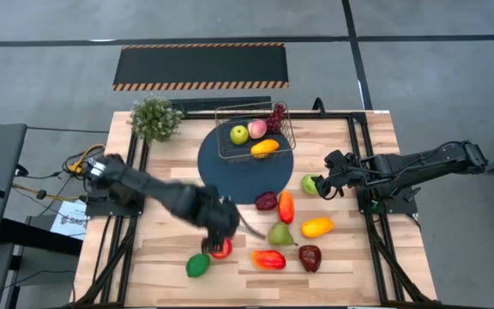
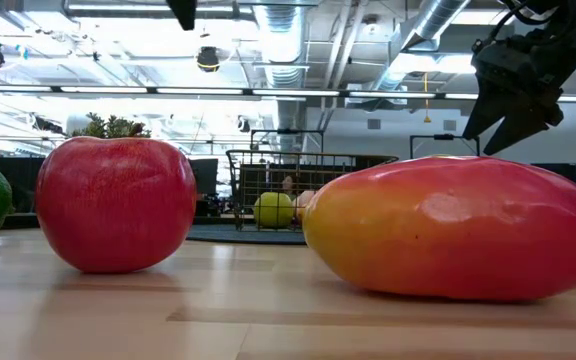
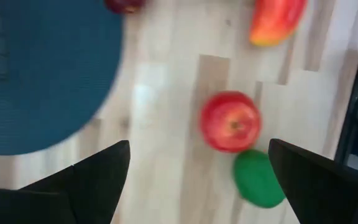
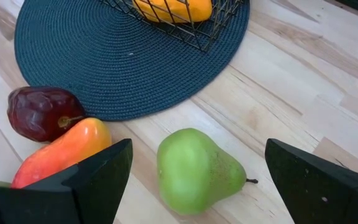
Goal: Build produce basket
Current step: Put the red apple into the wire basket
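The wire basket [image 1: 252,136] stands on a round dark blue mat [image 1: 245,167] and holds a green apple [image 1: 239,134], a peach [image 1: 257,129], purple grapes [image 1: 277,114] and a yellow-orange fruit [image 1: 265,148]. More produce lies loose on the wooden table. My left gripper [image 3: 199,149] hangs open, pointing down, above a red apple [image 3: 230,121] and a green lime [image 3: 258,179] near the front edge. My right gripper [image 4: 197,149] is open at the right, slanting down over a green pear [image 4: 194,169], with one finger to each side and clear of it.
Loose on the table: a dark red fruit [image 1: 266,201], an orange-red pepper [image 1: 286,207], a second pear [image 1: 280,233], a yellow-orange mango [image 1: 316,227], a red-orange mango [image 1: 268,258] and a dark red apple [image 1: 310,257]. A potted plant [image 1: 154,118] stands at the far left.
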Tool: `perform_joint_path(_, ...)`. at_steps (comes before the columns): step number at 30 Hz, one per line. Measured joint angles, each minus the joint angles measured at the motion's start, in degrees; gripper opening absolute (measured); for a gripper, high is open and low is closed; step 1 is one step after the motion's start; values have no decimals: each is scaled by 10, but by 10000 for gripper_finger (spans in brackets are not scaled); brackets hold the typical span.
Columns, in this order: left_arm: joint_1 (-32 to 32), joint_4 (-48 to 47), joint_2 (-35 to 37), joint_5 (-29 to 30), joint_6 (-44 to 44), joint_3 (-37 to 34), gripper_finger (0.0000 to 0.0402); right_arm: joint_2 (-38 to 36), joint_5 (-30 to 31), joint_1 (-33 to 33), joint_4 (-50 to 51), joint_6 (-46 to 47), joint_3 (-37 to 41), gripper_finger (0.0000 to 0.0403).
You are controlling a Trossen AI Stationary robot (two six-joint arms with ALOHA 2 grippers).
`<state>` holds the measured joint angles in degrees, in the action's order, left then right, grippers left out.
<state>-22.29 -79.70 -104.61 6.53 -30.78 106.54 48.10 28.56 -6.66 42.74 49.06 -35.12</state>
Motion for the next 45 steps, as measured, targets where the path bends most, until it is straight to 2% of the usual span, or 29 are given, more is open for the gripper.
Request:
perform_joint_path(4, -49, 13, -49, 16, -38, 0, 369, 0, 0, 0, -2, 0, 0, 385)
perform_joint_path(8, -68, 39, -78, 19, -44, 0, 369, 0, 0, 0, -2, 0, 0, 385)
perform_joint_path(16, -69, 49, -81, 32, -31, 0, 370, 0, 0, 0, 1, 0, 0, 385)
perform_joint_path(23, -72, 92, -100, 24, -29, 0, 390, 0, 0, 0, 3, -3, 0, 385)
perform_joint_path(35, -81, 84, -120, 26, -40, 0, 400, 0, 0, 0, 2, -20, 0, 385)
perform_joint_path(45, -85, 43, -127, 55, -43, -13, 400, 0, -3, 0, 2, -28, 0, 385)
